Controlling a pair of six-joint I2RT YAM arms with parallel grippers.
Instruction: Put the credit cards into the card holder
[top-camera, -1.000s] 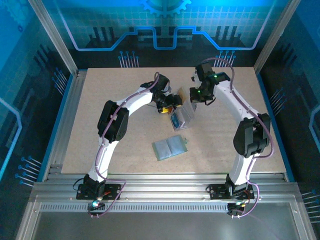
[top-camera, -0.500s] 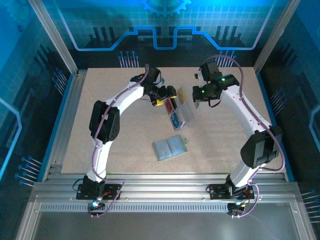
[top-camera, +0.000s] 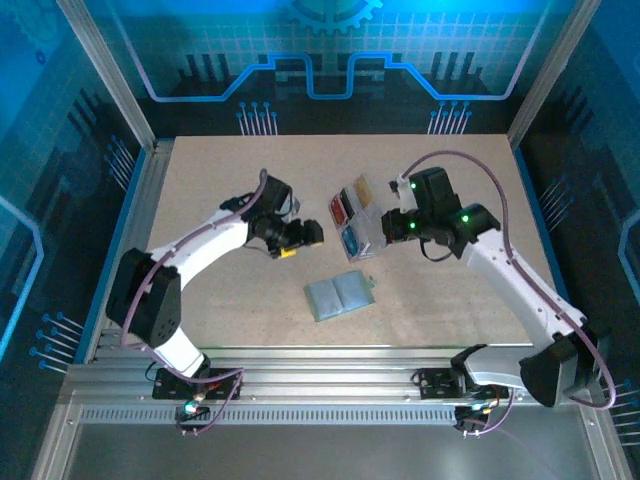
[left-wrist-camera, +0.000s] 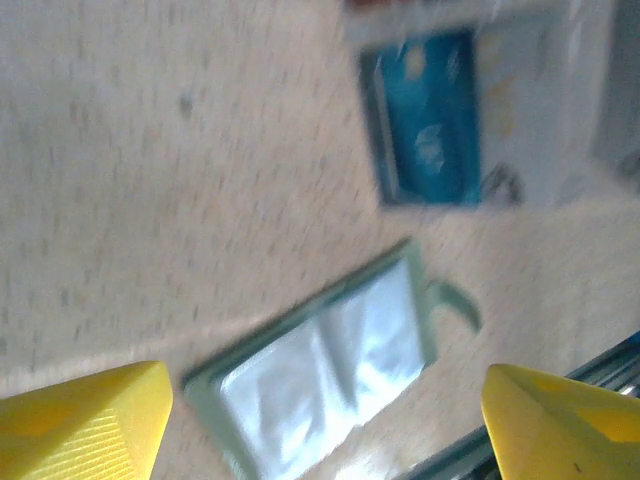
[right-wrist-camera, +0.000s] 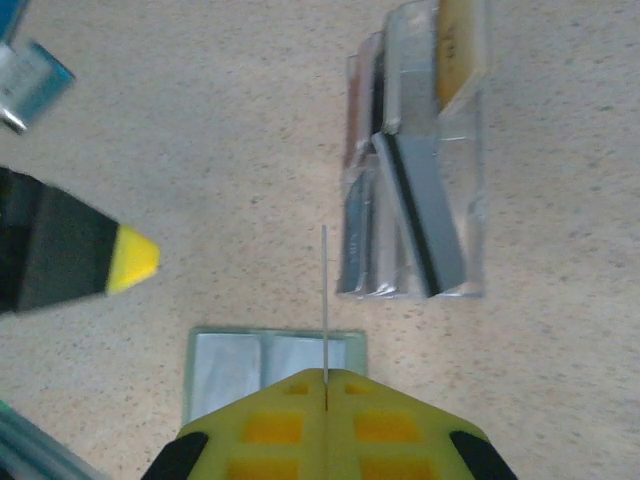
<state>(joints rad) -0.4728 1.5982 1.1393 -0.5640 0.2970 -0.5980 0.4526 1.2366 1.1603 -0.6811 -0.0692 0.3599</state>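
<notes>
The right pincer, gripping a thin edge-on card, has left the clear plastic tray for the sage-green wallet at its 6 o'clock, so insertion seems next, while the left pincer retreats wide and empty.

Cool blue-tinged light, soft shadows (left wrist view motion-blurred).

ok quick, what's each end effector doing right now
left end effector: open, holding nothing
right end effector: shut on a card, seen edge-on

Open card holder near blue credit card
</notes>
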